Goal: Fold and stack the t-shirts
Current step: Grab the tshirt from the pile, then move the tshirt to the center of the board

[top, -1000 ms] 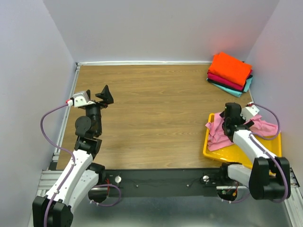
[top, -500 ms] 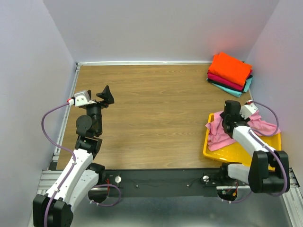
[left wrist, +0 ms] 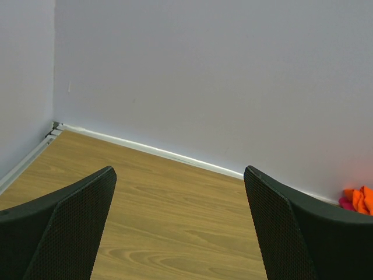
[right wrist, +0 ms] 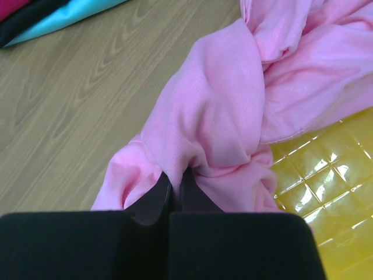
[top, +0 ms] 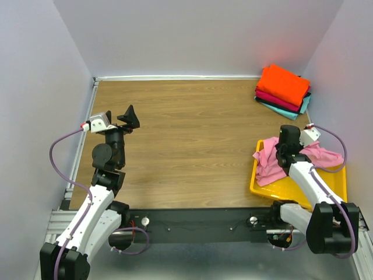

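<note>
A crumpled light pink t-shirt (top: 268, 160) (right wrist: 233, 116) lies half in the yellow tray (top: 291, 188) and spills over its left rim onto the table. My right gripper (top: 284, 153) (right wrist: 176, 178) is shut on a fold of that pink cloth, which bunches between the two fingers. Folded t-shirts are stacked at the far right corner, bright orange (top: 284, 83) on top of crimson, dark and teal layers (top: 284, 104); the teal edge (right wrist: 64, 17) shows in the right wrist view. My left gripper (top: 129, 118) (left wrist: 180, 233) hangs open above the left of the table, holding nothing.
The yellow tray's ribbed floor (right wrist: 326, 192) shows beside the pink cloth. Walls close in the wooden table (top: 186, 140) at the back and both sides. An orange bit of the stack (left wrist: 360, 199) peeks in at the right of the left wrist view.
My right gripper has gone from open to shut, pinching a fold of the pink t-shirt, and has shifted slightly toward the back. The left arm has not moved.
</note>
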